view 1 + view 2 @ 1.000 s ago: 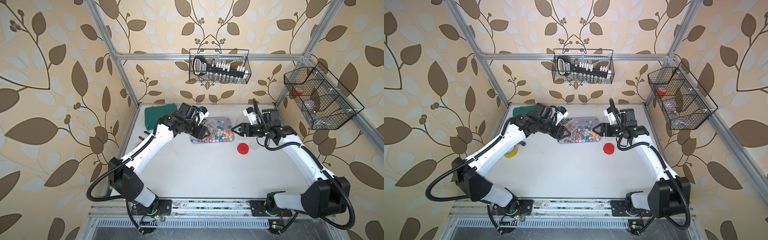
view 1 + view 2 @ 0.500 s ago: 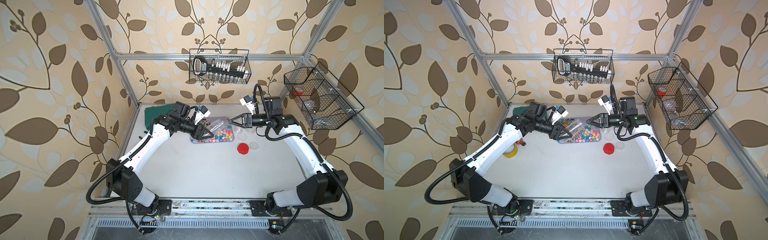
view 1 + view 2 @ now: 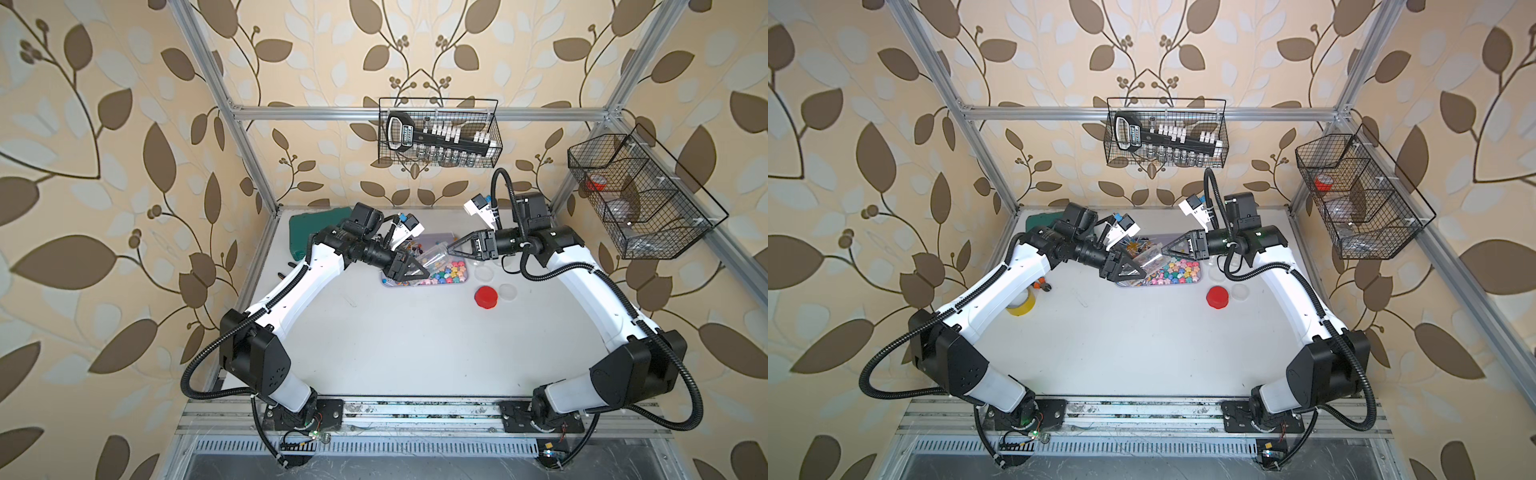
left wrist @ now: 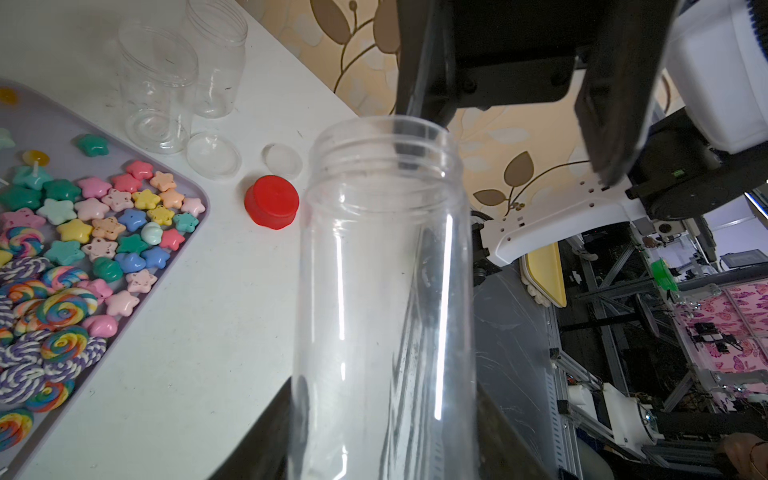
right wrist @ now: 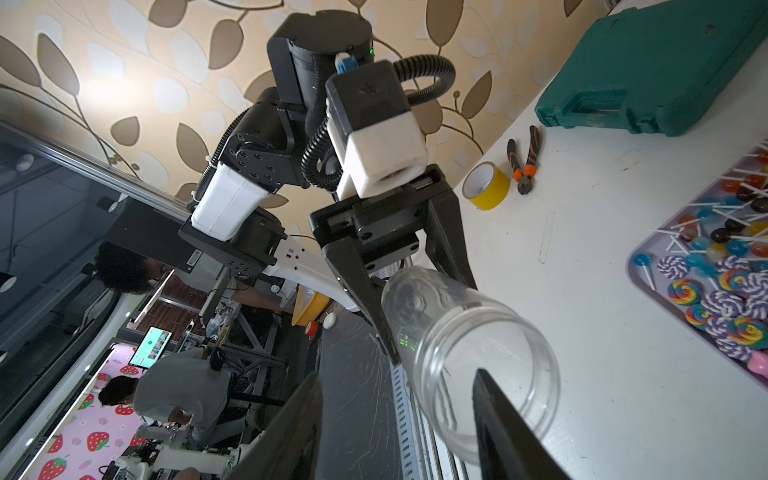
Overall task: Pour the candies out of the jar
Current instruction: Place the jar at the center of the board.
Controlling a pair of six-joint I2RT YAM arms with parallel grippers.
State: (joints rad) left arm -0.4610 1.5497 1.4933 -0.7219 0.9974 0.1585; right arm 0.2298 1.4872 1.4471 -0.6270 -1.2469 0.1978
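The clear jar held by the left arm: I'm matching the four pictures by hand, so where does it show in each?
In a top view: the jar is tilted over the purple tray, just below the picture's centre.
In a top view: the jar again sits over the tray.
Left wrist: the jar fills the middle, mouth pointing away.
Right wrist: the jar is close up, mouth facing the camera.
Shared landmark: the tray.

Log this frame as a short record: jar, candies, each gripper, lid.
jar: clear, empty, held tilted off the table
candies: stars and lollipops lying in the purple tray
left gripper: shut on the jar's body
right gripper: open, at the jar's mouth
red lid: on the table beside the tray
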